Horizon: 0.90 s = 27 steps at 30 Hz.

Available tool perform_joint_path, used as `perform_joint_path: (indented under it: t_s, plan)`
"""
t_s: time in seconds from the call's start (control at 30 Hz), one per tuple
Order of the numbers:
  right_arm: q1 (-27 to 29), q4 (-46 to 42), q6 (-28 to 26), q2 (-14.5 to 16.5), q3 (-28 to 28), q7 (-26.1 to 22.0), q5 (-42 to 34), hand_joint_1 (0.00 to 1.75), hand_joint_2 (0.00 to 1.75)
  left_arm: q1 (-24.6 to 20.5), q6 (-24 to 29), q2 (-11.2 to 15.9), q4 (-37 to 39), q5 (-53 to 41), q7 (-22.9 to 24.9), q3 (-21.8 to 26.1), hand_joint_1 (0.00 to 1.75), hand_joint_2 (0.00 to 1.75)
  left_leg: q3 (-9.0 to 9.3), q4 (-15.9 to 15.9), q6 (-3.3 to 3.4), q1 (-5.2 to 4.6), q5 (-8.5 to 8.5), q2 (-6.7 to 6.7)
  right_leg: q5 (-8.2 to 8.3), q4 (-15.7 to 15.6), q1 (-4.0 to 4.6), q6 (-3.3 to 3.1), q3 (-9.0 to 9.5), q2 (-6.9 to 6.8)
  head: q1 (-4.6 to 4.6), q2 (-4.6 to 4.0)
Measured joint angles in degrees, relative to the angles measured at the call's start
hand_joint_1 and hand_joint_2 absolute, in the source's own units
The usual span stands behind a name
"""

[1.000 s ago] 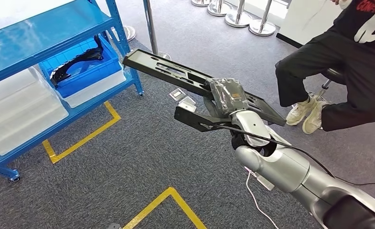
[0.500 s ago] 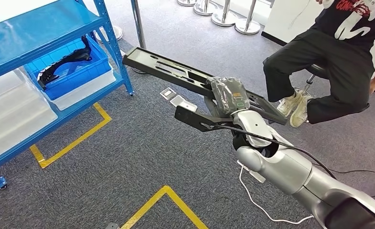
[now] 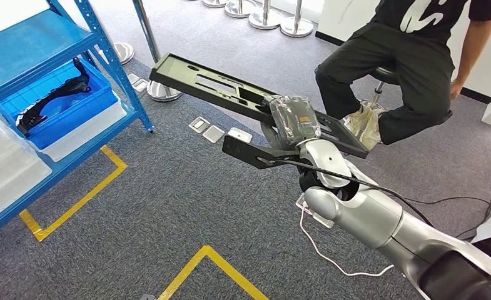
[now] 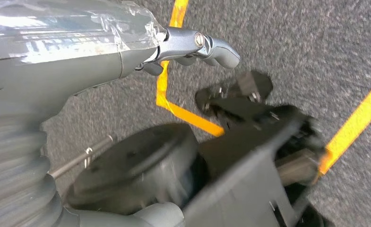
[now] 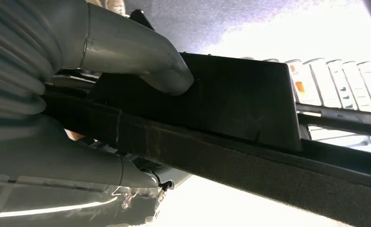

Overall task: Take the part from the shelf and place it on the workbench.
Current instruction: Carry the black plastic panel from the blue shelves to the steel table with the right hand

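The right hand [image 3: 291, 120] holds one long black part [image 3: 217, 87], gripping it near the end closest to the robot. I think it holds it there so the flat part stays level, up over the grey carpet floor [image 3: 167, 200], while the robot carries it. Most of the part sticks out toward 10 o'clock. In the right wrist view the thumb [image 5: 141, 66] presses on the black part [image 5: 230, 99], so the grip looks tight.

The left hand [image 4: 79, 52] hangs low over the carpet. Its fingers [image 4: 211, 45] curl a little and I see nothing in them, but the hand is wide open.

The blue shelf [image 3: 36, 56] stands at 9 o'clock, well apart from the part. One blue bin [image 3: 61, 109] sits on it, and one more black part lies inside [image 3: 49, 100]. White bins [image 3: 5, 169] sit at 8 o'clock on the shelf.

One person on a stool [image 3: 405, 69] sits at 1 o'clock, near the held end of the part. The robot should take care not to bump them. Three small square plates [image 3: 214, 132] lie on the floor under the part.

I see no bench yet, so the carrying step is not done.
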Motion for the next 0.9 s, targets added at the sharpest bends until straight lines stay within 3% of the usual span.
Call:
perform_joint_path:
  t_s: [0.17, 0.27, 0.33, 0.37, 0.4, 0.43, 0.5, 0.57, 0.6, 0.67, 0.73, 0.83, 0.9]
  plan:
    - [0.0, 0.0, 0.0, 0.0, 0.0, 0.0, 0.0, 1.75, 1.75, 0.0, 0.0, 0.0, 0.0, 0.0, 0.0, 0.0, 0.0, 1.75, -0.08, 0.1, 0.06, -0.02, 0.12, -0.01, 0.01, 0.0, 0.03, -0.01, 0.0, 0.09, -0.05, 0.01]
    - [0.0, 0.1, 0.0, 0.0, 0.1, 0.0, 0.0, 1.75, 1.75, 0.1, 0.0, 0.0, 0.0, 0.0, 0.0, 0.0, 0.0, 1.75, 0.26, -0.8, 0.39, -0.16, 1.32, -0.06, 0.03, 0.0, 0.16, -0.04, 0.02, 0.52, -0.23, 0.01]
    - [-0.1, 0.2, -0.2, 0.1, 0.3, -0.1, 0.0, 1.75, 1.75, 0.1, 0.0, 0.0, 0.0, 0.0, 0.0, 0.0, 0.0, 1.75, 3.62, -8.5, 1.47, -0.6, 5.35, -1.11, 0.13, 0.0, 0.26, 0.07, -0.05, 1.46, -0.58, 0.01]
    - [-0.1, 0.3, -0.3, 0.1, 0.4, -0.1, 0.0, 1.75, 1.75, 0.1, -0.1, 0.0, 0.0, 0.0, 0.1, 0.0, 0.0, 1.75, 5.53, -13.2, 2.14, -0.7, 7.43, -1.44, 0.0, 0.3, 0.3, 0.48, -0.29, 1.72, -0.75, 0.01]
    - [-0.2, 0.5, -0.4, 0.2, 0.5, -0.1, 0.0, 1.75, 1.75, 0.1, -0.2, 0.0, 0.0, 0.0, 0.1, 0.0, 0.0, 1.75, 7.29, -17.6, 2.82, -0.76, 9.34, -1.68, -0.64, 1.2, 0.31, 0.96, -0.87, 1.68, -0.67, 0.01]
    - [-0.4, 0.6, -0.5, 0.2, 0.5, -0.2, 0.0, 1.75, 1.75, 0.1, -0.3, 0.1, 0.1, 0.1, 0.1, 0.1, 0.0, 1.75, 7.74, -19.1, 3.12, -0.66, 9.69, -1.46, -1.86, 3.2, 0.2, 1.52, -1.96, 1.26, -0.34, 0.02]
    - [-0.5, 0.7, -0.5, 0.2, 0.6, -0.2, 0.0, 1.75, 1.75, 0.1, -0.3, 0.0, 0.1, 0.1, 0.2, 0.1, 0.0, 1.75, 7.8, -19.6, 3.33, -0.49, 10.03, -0.47, -5.33, 10.1, -0.07, 2.26, -5.09, 0.08, 0.37, 0.02]
    - [-0.4, 0.9, -0.5, 0.2, 0.7, -0.2, 0.0, 1.75, 1.75, 0.1, -0.4, 0.0, 0.1, 0.1, 0.2, 0.1, 0.0, 1.75, 7.67, -19.5, 3.28, -0.41, 9.99, 0.27, -6.68, 15.0, -0.48, 2.7, -7.3, -0.35, 0.88, 0.01]
    - [-0.4, 1.0, -0.5, 0.2, 0.8, -0.2, 0.0, 1.75, 1.75, 0.1, -0.4, 0.0, 0.1, 0.1, 0.2, 0.1, 0.0, 1.75, 7.64, -19.3, 3.17, -0.32, 9.91, 0.61, -5.79, 14.5, -0.63, 2.89, -6.98, -0.52, 1.15, 0.01]
    - [-0.5, 1.1, -0.5, 0.2, 0.8, -0.2, 0.0, 1.75, 1.75, 0.1, -0.4, 0.0, 0.1, 0.1, 0.2, 0.1, 0.0, 1.75, 7.62, -18.8, 2.69, -0.09, 9.53, 1.25, -2.15, 7.7, -0.79, 3.12, -3.52, -1.42, 1.77, 0.01]
    - [-0.7, 1.2, -0.5, 0.2, 0.8, -0.2, 0.0, 1.75, 1.75, 0.1, -0.4, 0.0, 0.1, 0.1, 0.2, 0.1, 0.0, 1.75, 7.46, -18.2, 2.05, -0.22, 9.1, 1.83, -0.1, 1.3, -0.55, 2.81, -0.52, -2.52, 2.4, 0.01]
    - [-0.8, 1.3, -0.5, 0.3, 0.8, -0.3, 0.0, 1.75, 1.75, 0.1, -0.4, 0.0, 0.1, 0.1, 0.2, 0.1, 0.0, 1.75, 7.42, -18.0, 1.26, -0.44, 8.97, 2.58, -0.16, 0.2, -0.29, 1.68, -0.26, -2.09, 1.99, 0.02]
    - [-0.9, 1.4, -0.5, 0.3, 0.8, -0.3, 0.0, 1.75, 1.75, 0.1, -0.5, 0.0, 0.1, 0.1, 0.2, 0.2, 0.0, 1.75, 7.23, -16.8, 0.63, -0.25, 7.92, 2.09, 0.07, 0.0, -0.35, 0.97, -0.26, -1.52, 1.61, 0.01]
